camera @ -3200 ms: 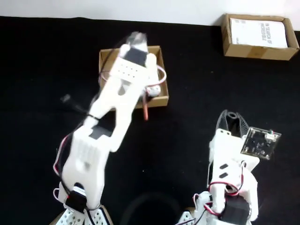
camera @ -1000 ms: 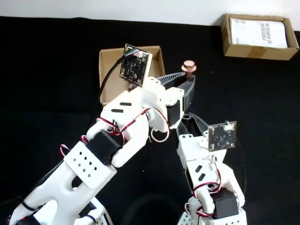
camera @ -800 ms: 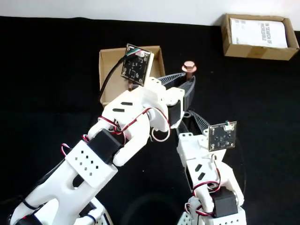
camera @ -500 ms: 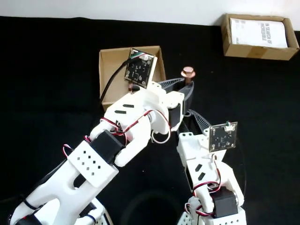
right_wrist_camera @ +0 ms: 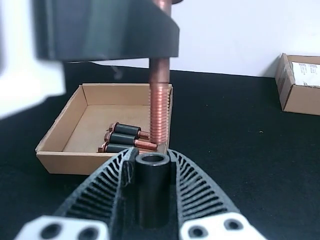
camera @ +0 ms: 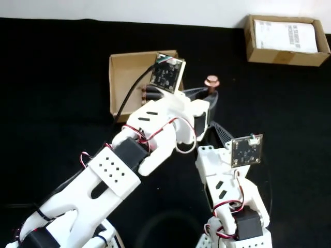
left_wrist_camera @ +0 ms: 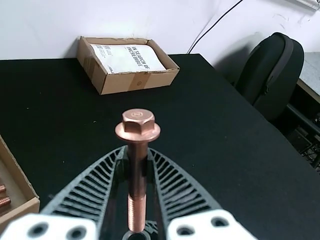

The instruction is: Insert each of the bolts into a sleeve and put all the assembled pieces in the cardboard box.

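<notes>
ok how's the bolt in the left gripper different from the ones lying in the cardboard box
The bolt in the left gripper is bare, with its thread exposed; the boxed bolts each wear a black sleeve. The held bolt stands upright, head up; the boxed bolts lie on their sides on the floor of the cardboard box. All are copper-coloured.

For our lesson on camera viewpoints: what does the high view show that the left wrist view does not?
Only high: the left arm and right arm. Only left wrist: a black chair and the thread of the bolt. Both: the bolt's head, the left fingers gripping it, and the far box with a booklet.
</notes>
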Motion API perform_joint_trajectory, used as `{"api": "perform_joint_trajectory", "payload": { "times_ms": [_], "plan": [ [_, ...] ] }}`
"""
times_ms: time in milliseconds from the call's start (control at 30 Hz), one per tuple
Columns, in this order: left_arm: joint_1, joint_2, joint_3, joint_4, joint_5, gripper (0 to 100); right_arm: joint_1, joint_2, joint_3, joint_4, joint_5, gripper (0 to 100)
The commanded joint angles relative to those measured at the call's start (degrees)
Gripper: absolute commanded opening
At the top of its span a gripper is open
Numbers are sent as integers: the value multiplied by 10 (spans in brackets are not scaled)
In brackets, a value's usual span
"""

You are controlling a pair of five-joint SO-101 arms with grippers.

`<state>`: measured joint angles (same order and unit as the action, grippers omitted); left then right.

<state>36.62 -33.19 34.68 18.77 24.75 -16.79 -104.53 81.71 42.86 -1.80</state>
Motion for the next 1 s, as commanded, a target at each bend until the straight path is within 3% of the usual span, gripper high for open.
{"api": "perform_joint_trajectory", "payload": {
  "times_ms": [0, 167, 367, 800, 967],
  "plan": [
    [-6, -5, -4, -11, 4, 9, 7, -5, -29, -12, -2, 6],
    [-5, -9, 3, 15, 11, 9, 7, -5, -27, -12, -2, 6],
    [-3, -9, 4, 59, 74, 9, 7, -5, -29, -12, -2, 6],
    [80, -87, 7, 207, 70, 12, 7, -5, -26, -13, -2, 6],
    [75, -101, 7, 288, 35, 29, 7, -5, -30, -13, -2, 6]
  ]
}}
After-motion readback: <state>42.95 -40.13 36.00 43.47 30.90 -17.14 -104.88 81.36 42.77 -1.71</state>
